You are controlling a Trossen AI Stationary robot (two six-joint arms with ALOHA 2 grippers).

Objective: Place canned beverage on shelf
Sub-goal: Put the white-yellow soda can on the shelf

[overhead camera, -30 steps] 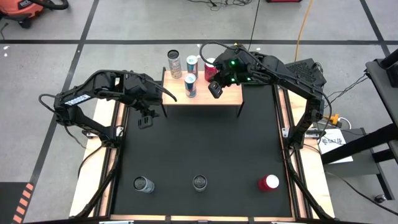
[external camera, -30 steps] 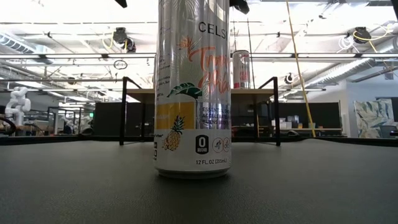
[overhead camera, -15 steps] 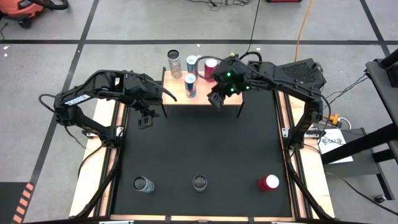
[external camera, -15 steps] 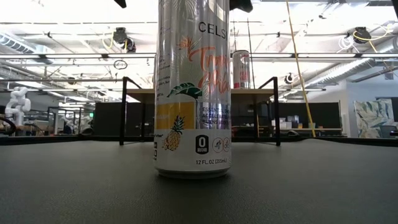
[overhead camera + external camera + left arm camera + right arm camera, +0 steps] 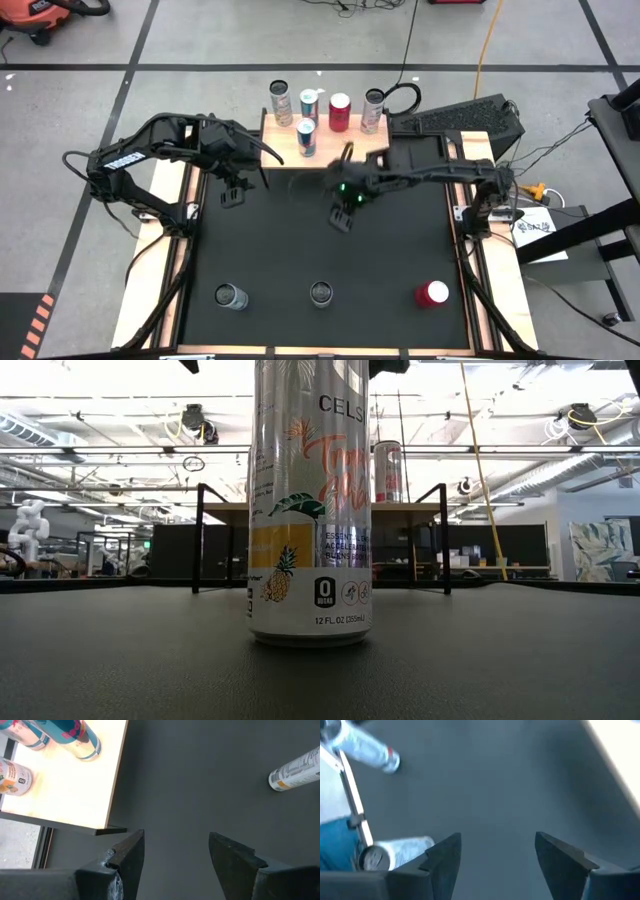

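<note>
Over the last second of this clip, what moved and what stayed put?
The right end effector left the shelf and swung out over the black mat; it holds nothing. A silver can it had been covering now stands on the shelf's back row beside the red can. The left end effector, the other shelf cans and the three cans along the mat's near edge are unchanged.

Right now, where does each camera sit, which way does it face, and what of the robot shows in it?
High view: overhead, straight down; both arms, right gripper above the mat, shelf with five cans.
Low view: table height, level; Celsius can close, shelf behind; hardly any arm.
Left wrist view: down past left fingers at the shelf corner.
Right wrist view: down past right fingers at the mat.
Shared: high and low both show the shelf.
</note>
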